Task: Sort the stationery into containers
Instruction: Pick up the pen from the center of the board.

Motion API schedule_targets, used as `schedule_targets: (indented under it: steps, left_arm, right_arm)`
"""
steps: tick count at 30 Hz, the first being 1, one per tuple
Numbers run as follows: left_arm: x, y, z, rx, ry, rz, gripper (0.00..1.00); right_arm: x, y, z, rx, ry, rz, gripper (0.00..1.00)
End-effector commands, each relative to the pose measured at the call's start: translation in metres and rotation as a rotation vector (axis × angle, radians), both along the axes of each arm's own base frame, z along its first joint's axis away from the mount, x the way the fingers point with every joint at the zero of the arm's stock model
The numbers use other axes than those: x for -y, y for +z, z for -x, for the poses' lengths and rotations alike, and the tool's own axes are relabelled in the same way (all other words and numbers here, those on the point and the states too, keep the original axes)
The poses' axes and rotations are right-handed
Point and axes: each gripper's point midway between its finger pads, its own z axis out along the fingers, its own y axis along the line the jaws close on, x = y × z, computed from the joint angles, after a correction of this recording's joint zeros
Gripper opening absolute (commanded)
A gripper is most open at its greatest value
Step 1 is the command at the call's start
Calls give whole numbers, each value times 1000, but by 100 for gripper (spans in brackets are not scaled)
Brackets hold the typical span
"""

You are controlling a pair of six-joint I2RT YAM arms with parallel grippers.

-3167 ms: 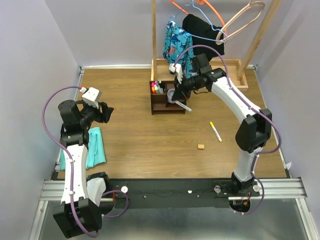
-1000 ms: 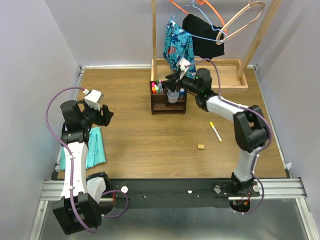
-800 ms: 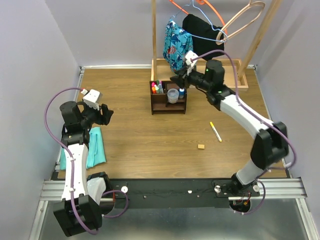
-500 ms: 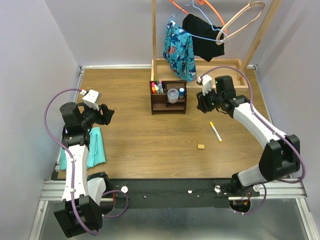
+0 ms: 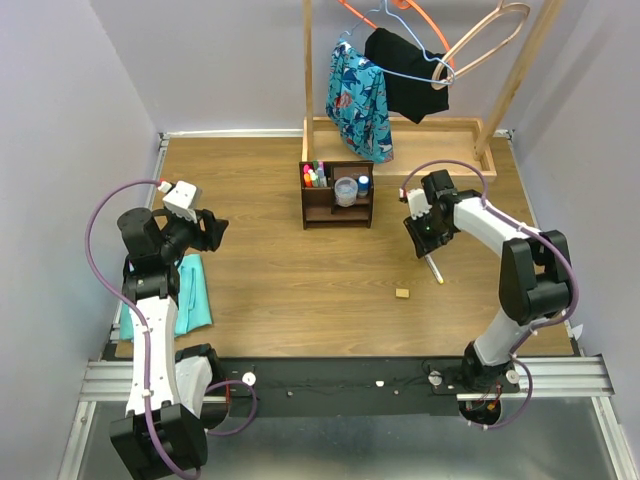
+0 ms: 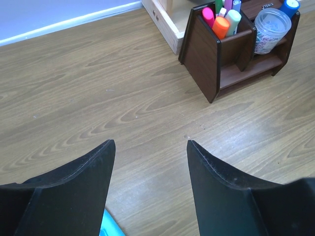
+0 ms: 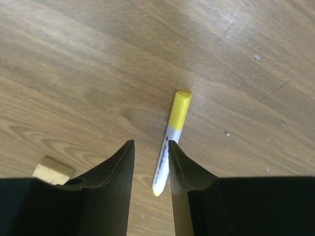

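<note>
Loose on the desk: 1 yellow-capped marker, 1 tan eraser. 1 dark wooden organizer. Inside it: 1 clear round tub; 3 stubby highlighters, one each pink, orange, pale green; 1 blue-capped item; some thin markers, crowded and cut off, count unclear. 1 teal cloth, near left. 2 garments hanging at far side, one patterned teal, one black.

We found all three views bright and evenly lit from overhead. Shadows were soft: a faint smudge lay left of the yellow-capped marker, and another hugged the base of the desk organizer. The table grain looked sharp, and the top view's walls leaned outward at the edges.
</note>
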Motion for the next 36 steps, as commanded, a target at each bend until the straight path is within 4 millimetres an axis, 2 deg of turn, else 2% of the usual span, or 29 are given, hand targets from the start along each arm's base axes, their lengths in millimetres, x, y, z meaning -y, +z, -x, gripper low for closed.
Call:
schedule_targets:
  steps: [1,5,12,18,19,23,25,26,28,29,30,32,33,34,35,36]
  left_arm:
    - [2,-2,6,0,-5,4,69]
    - [1,-5,7,-7,-4,4,69]
    - [0,-8,7,-19,-2,-2,69]
    - [0,-14,8,-28,1,0,69]
    - [0,-14,7,-27,3,0,69]
    - [-1,-15,8,-33,1,-3,69]
    - [-1,-14,7,-32,-1,-11,69]
    - [-1,-14,7,-33,-1,-12,69]
    - [-2,-12,6,-34,-2,-15,69]
    - [-2,-12,5,-35,-2,-14,69]
    - [-2,-12,5,-35,-4,-16,69]
    - [-1,-11,4,-39,-9,-15,69]
    - [-1,-11,4,-41,-11,-15,69]
    - [-1,-10,3,-40,-12,-18,69]
    - [-2,-11,3,-44,-12,-23,69]
    - [-2,-13,3,-53,-15,-22,69]
  right_arm:
    - [11,1,-15,12,-18,44,41]
    - [16,-8,-21,8,-19,51,41]
    - [10,-23,-33,-17,9,34,41]
    - [6,-43,-14,-126,26,7,35]
    - [4,-44,-8,-146,37,1,26]
    - [-4,-38,6,-179,68,-60,2]
    - [-13,-21,18,-209,88,-119,1]
    - [-20,-7,14,-190,105,-154,1]
    - [-44,32,19,-165,167,-301,1]
    - [-56,59,5,-94,212,-360,1]
    - [-76,85,3,-55,266,-483,1]
    - [-99,134,-15,91,356,-616,1]
    - [-117,168,-23,171,415,-733,1]
    - [-129,207,-51,385,490,-784,1]
    - [-138,232,-59,421,420,-880,1]
    - [-143,231,-64,452,388,-940,1]
